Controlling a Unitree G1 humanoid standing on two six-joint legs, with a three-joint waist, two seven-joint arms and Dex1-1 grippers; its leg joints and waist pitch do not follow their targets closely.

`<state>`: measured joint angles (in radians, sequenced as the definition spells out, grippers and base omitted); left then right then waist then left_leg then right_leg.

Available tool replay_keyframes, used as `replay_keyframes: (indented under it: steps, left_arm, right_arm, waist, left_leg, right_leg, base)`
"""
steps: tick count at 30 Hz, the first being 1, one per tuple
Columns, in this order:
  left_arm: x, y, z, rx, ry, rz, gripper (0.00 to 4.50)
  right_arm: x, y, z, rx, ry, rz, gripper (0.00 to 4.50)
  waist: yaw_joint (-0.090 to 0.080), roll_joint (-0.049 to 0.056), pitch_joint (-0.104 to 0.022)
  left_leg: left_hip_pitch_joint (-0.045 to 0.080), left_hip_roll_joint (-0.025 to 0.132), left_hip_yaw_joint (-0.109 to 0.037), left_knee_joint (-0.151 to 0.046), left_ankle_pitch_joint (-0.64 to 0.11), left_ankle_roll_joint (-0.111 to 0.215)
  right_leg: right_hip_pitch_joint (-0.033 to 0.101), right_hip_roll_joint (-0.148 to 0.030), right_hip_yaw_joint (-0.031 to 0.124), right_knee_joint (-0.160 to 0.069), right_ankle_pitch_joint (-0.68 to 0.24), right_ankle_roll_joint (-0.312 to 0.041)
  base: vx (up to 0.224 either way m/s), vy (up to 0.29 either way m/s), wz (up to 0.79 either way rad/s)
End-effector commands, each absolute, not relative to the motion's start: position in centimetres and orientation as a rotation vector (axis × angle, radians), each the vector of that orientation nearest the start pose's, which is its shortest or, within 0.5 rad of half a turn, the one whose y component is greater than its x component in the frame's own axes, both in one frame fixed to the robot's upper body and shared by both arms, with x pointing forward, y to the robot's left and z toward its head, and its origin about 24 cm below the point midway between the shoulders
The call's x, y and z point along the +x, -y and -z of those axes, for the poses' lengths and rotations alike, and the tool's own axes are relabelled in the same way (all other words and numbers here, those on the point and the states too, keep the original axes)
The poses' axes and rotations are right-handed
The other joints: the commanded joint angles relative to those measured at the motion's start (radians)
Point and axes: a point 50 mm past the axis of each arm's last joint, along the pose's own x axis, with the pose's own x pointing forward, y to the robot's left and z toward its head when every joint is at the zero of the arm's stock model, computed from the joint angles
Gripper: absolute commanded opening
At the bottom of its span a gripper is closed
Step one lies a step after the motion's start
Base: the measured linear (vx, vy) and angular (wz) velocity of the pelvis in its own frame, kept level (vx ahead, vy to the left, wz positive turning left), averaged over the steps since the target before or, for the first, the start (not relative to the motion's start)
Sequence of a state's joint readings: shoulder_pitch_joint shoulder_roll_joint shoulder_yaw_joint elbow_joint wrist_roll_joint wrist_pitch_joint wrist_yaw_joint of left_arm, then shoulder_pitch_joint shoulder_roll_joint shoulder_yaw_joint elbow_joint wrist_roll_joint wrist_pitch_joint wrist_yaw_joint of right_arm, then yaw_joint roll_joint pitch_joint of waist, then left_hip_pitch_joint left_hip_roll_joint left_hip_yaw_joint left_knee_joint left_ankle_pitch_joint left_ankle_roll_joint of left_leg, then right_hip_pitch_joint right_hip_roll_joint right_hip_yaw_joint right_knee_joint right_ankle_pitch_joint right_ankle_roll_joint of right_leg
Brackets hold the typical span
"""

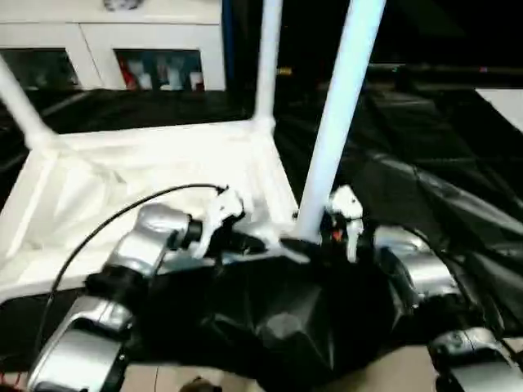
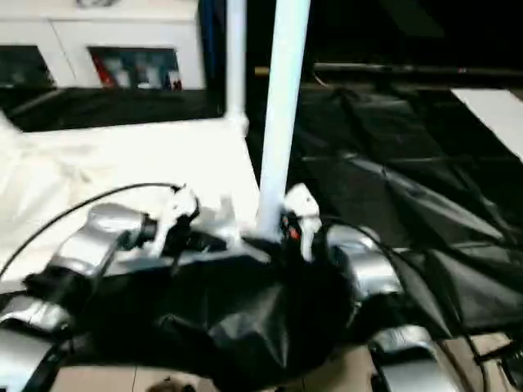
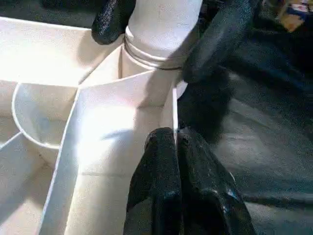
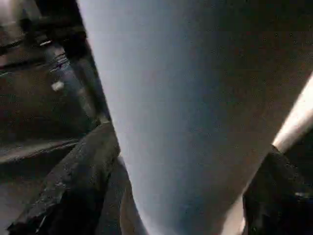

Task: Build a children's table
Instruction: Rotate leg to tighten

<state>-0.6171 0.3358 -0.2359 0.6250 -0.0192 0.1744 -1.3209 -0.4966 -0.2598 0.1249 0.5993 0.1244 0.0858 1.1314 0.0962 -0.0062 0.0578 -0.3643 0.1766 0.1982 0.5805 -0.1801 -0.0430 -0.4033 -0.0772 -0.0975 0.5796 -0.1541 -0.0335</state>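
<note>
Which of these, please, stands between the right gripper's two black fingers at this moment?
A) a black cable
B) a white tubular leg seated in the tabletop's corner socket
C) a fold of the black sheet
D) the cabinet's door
B: the right wrist view shows the white leg between the right gripper's spread fingers, its foot in the tabletop's socket.

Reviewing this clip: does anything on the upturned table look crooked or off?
Yes. The nearest leg leans right compared with the upright far leg, though its base sits in the corner socket of the tabletop.
</note>
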Motion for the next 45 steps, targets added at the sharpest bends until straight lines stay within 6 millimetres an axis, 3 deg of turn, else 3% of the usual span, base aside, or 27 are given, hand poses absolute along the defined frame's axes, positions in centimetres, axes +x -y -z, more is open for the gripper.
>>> replay_keyframes:
  steps: [1,8,12,13,15,17,18,24,26,27,29,32,35,39,41,45]
  left_arm:
    - [31.0,-11.5,-5.9,0.247,-0.461,1.52,0.0]
    - [30.8,-11.9,-6.0,0.242,-0.478,1.525,0.0]
    - [31.6,-11.7,-5.9,0.262,-0.464,1.417,0.0]
    - [31.6,-11.7,-5.9,0.263,-0.464,1.414,0.0]
    - [32.8,-11.2,-6.0,0.246,-0.432,1.29,0.0]
    - [33.2,-10.9,-6.2,0.235,-0.42,1.243,0.0]
    - [33.3,-10.8,-6.2,0.234,-0.418,1.233,0.0]
    - [35.2,-8.8,-6.8,0.218,-0.366,1.049,0.0]
    - [35.5,-8.2,-7.1,0.211,-0.343,1.018,0.0]
    - [35.5,-7.7,-7.2,0.209,-0.329,1.028,0.0]
    - [35.4,-7.2,-7.3,0.214,-0.316,1.054,0.0]
    - [35.2,-6.9,-7.2,0.236,-0.31,1.076,0.0]
    - [35.0,-6.8,-7.0,0.244,-0.298,1.101,0.0]
    - [34.8,-7.1,-6.6,0.268,-0.303,1.11,0.0]
    - [34.8,-7.2,-6.5,0.275,-0.305,1.109,0.0]
    - [34.7,-7.1,-6.4,0.276,-0.304,1.122,0.0]
  right_arm:
    - [30.1,11.5,-3.9,-0.059,-0.296,-1.322,3.27]
    - [29.3,11.3,-4.0,-0.016,-0.321,-1.399,2.66]
    - [29.5,10.5,-3.4,-0.025,-0.31,-1.307,2.56]
    - [29.5,10.5,-3.4,-0.025,-0.31,-1.304,2.55]
    - [30.4,10.0,-2.4,-0.008,-0.349,-1.137,2.55]
    - [30.9,9.7,-2.0,-0.002,-0.359,-1.059,2.54]
    - [30.9,9.6,-2.0,0.001,-0.359,-1.046,2.54]
    - [33.0,7.4,-1.5,0.09,-0.39,-0.703,2.54]
    - [33.4,6.8,-1.6,0.108,-0.389,-0.647,2.54]
    - [33.4,6.2,-1.7,0.094,-0.371,-0.654,2.54]
    - [33.3,5.5,-2.0,0.076,-0.341,-0.688,2.54]
    - [33.2,5.1,-2.3,0.113,-0.324,-0.718,3.23]
    - [33.2,5.3,-2.3,0.12,-0.318,-0.734,3.32]
    - [33.1,6.7,-2.4,0.035,-0.296,-0.783,3.57]
    - [32.8,8.3,-2.8,-0.008,-0.279,-0.853,3.57]
    - [32.2,11.8,-3.3,-0.06,-0.276,-0.923,3.57]
  waist:
    - [0.002,-0.002,-0.068]
    - [0.009,-0.002,-0.069]
    - [0.01,-0.003,-0.068]
    - [0.008,-0.003,-0.067]
    - [0.003,-0.003,-0.063]
    - [-0.006,-0.004,-0.058]
    - [-0.009,-0.004,-0.058]
    - [-0.021,0.0,-0.062]
    - [-0.024,-0.001,-0.063]
    - [-0.025,0.0,-0.064]
    - [-0.021,-0.001,-0.067]
    - [-0.019,-0.002,-0.071]
    - [-0.015,0.0,-0.073]
    - [-0.013,0.0,-0.071]
    - [-0.004,-0.003,-0.069]
    - [0.006,-0.008,-0.07]
  left_leg:
    - [0.015,0.071,-0.026,-0.066,-0.2,0.057]
    - [0.015,0.069,-0.026,-0.064,-0.19,0.057]
    - [0.016,0.068,-0.027,-0.065,-0.196,0.049]
    - [0.016,0.067,-0.028,-0.066,-0.204,0.042]
    - [0.02,0.064,-0.029,-0.067,-0.231,0.028]
    - [0.027,0.06,-0.036,-0.07,-0.287,0.008]
    - [0.028,0.061,-0.037,-0.07,-0.292,0.006]
    - [0.029,0.061,-0.036,-0.07,-0.297,0.0]
    - [0.029,0.06,-0.039,-0.072,-0.299,-0.008]
    - [0.03,0.06,-0.036,-0.069,-0.298,-0.008]
    - [0.024,0.06,-0.034,-0.07,-0.268,0.007]
    - [0.02,0.06,-0.029,-0.066,-0.217,0.031]
    - [0.017,0.06,-0.027,-0.065,-0.182,0.048]
    - [0.019,0.062,-0.028,-0.066,-0.193,0.046]
    - [0.023,0.064,-0.026,-0.065,-0.207,0.056]
    - [0.019,0.063,-0.025,-0.063,-0.191,0.069]
  right_leg:
    - [0.05,-0.091,0.061,-0.063,-0.303,-0.196]
    - [0.051,-0.091,0.06,-0.064,-0.309,-0.191]
    - [0.049,-0.091,0.06,-0.067,-0.325,-0.182]
    - [0.048,-0.093,0.06,-0.07,-0.345,-0.177]
    - [0.044,-0.093,0.059,-0.078,-0.4,-0.164]
    - [0.045,-0.097,0.054,-0.094,-0.524,-0.127]
    - [0.043,-0.097,0.055,-0.095,-0.537,-0.121]
    - [0.037,-0.097,0.06,-0.094,-0.494,-0.124]
    - [0.041,-0.093,0.057,-0.09,-0.478,-0.131]
    - [0.037,-0.095,0.059,-0.091,-0.466,-0.135]
    - [0.045,-0.095,0.061,-0.084,-0.405,-0.144]
    - [0.05,-0.092,0.064,-0.07,-0.293,-0.177]
    - [0.053,-0.092,0.063,-0.065,-0.253,-0.19]
    - [0.054,-0.091,0.062,-0.065,-0.261,-0.19]
    - [0.054,-0.089,0.062,-0.069,-0.271,-0.18]
    - [0.057,-0.091,0.062,-0.069,-0.287,-0.175]
  base:
    - [0.0,0.0,0.0]
    - [0.0,0.0,0.0]
    - [0.0,0.0,0.0]
    - [0.0,0.0,0.0]
    - [0.0,0.0,0.0]
    - [0.0,0.0,0.0]
    - [0.0,0.0,0.0]
    - [0.0,0.0,0.0]
    - [0.0,0.0,0.0]
    - [0.0,0.0,0.0]
    - [0.0,0.0,0.0]
    - [0.0,0.0,0.0]
    - [0.0,0.0,0.0]
    - [0.0,0.0,0.0]
    - [0.0,0.0,0.0]
    - [0.0,0.0,0.0]
